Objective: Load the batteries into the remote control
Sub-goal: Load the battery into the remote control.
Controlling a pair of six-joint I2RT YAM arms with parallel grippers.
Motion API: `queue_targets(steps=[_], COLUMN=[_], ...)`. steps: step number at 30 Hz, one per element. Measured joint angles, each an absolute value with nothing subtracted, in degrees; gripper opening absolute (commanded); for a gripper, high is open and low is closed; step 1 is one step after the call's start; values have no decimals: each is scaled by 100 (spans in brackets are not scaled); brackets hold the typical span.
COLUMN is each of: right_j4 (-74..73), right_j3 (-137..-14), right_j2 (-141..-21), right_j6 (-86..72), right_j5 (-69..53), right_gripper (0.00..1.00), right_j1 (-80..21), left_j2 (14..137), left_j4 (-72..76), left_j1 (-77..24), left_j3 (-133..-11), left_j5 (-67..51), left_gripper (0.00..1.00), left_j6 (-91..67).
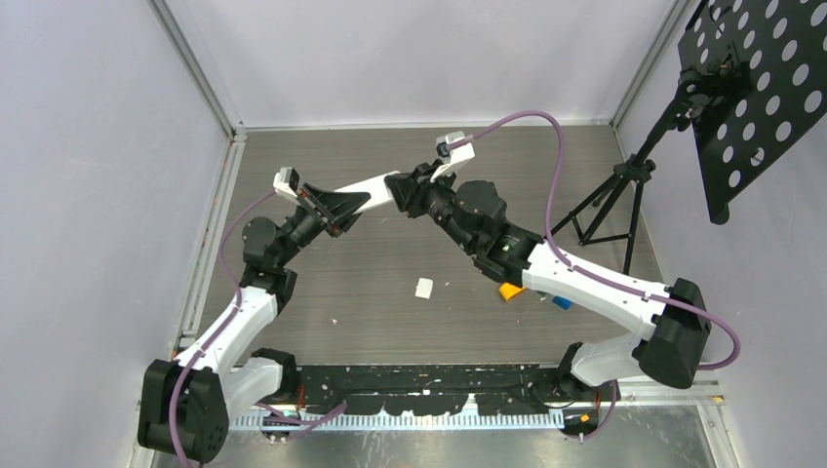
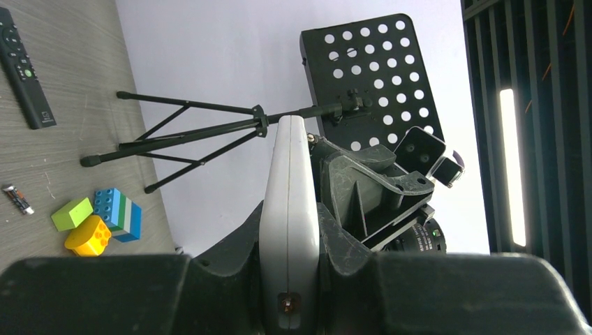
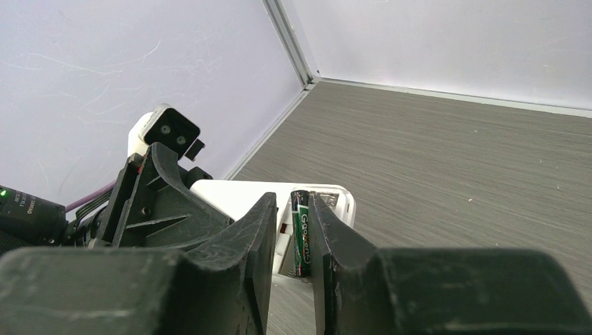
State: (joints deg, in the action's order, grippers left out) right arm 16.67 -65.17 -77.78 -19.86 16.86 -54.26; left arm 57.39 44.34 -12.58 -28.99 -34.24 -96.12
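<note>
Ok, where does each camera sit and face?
Top external: above and behind, looking down on the grey table; left arm, right arm show.
Left wrist: along the left pincer, shut on the flat white remote, toward the black perforated stand.
Right wrist: toward the left wall; right pincer astride a green-black cylindrical battery.
Both wrist views share the remote.

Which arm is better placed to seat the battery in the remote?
Right. The right pincer straddles the battery at the remote's open bay. The left pincer is shut on the remote, holding it up, so it is not free.
</note>
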Motion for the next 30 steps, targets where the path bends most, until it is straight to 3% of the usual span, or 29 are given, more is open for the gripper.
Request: queue_targets(steps=[5,15,30], right_j4=[1625,838,163], right_j3=[-6519,-6917,-7373], right_j2=[-7778,-7778,-8014], right_j6=[-2012,-1999,-1979], right_j5=[1686,1575,1490], right_gripper=[24,31,20], right_j1=[-5426,-5426,-5393], left_j2=[5752,5754,5800], left_j4=[4477,4584,4626], left_j1=[-1258,-1258,-1256], left_j3=[-2886,-2847,-2847], left_j5=[-3424,-3444,-3518], left_gripper=[0,0,0], left_j6=[-9603,-9559,-9524])
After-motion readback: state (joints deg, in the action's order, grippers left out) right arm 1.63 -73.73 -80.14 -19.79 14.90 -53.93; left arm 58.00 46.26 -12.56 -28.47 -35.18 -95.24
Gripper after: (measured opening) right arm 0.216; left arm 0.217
